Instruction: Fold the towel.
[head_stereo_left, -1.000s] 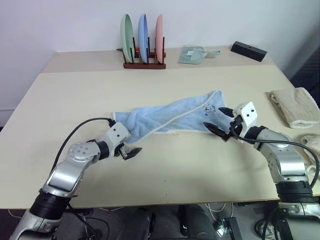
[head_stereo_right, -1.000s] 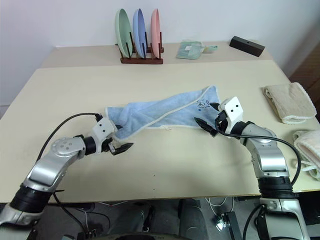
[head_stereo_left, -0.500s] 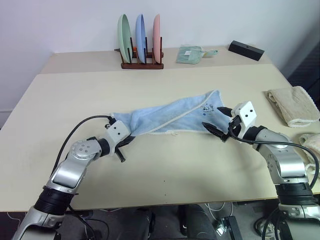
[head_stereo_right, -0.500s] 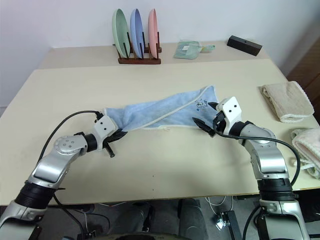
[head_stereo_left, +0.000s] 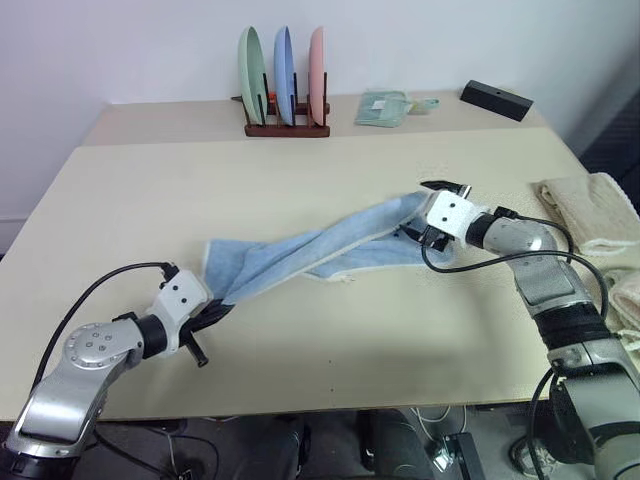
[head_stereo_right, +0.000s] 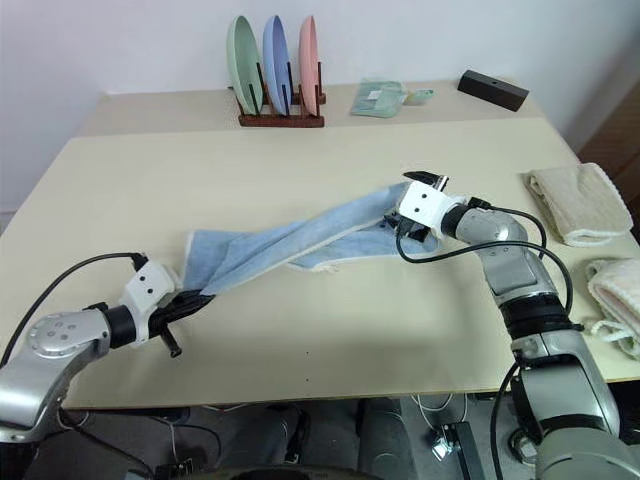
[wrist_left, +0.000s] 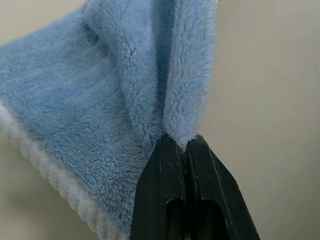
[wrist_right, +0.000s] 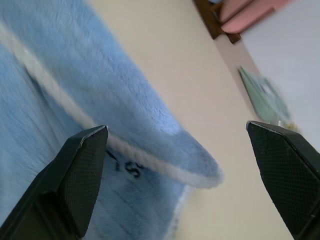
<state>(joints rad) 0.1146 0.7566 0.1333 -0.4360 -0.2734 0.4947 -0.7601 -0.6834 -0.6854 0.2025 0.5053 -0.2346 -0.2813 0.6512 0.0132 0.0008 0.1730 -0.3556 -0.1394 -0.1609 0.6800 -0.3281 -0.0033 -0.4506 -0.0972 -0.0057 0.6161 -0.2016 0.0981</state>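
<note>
The towel (head_stereo_left: 300, 255), light blue with a whitish hem, lies stretched in a twisted band slanting across the middle of the table (head_stereo_left: 330, 340). My left gripper (head_stereo_left: 213, 312) is near the front left and shut on the towel's left end. In the left wrist view the terry (wrist_left: 100, 100) is pinched between the black fingers (wrist_left: 162, 190). My right gripper (head_stereo_left: 427, 210) is open over the towel's right end. In the right wrist view its fingertips (wrist_right: 82, 175) stand wide apart, with the hemmed corner and a small dark mark (wrist_right: 125, 167) between them.
At the back stand a wooden rack with three plates (head_stereo_left: 287, 90), a mint-green folded cloth (head_stereo_left: 383, 108) and a black box (head_stereo_left: 497, 100). Cream folded towels (head_stereo_left: 590, 215) lie at the right edge, close to my right arm.
My left gripper has shut on the towel's left end and drawn it towards the near left, pulling the towel taut. My right gripper has rolled and moved forward over the right end, still open.
</note>
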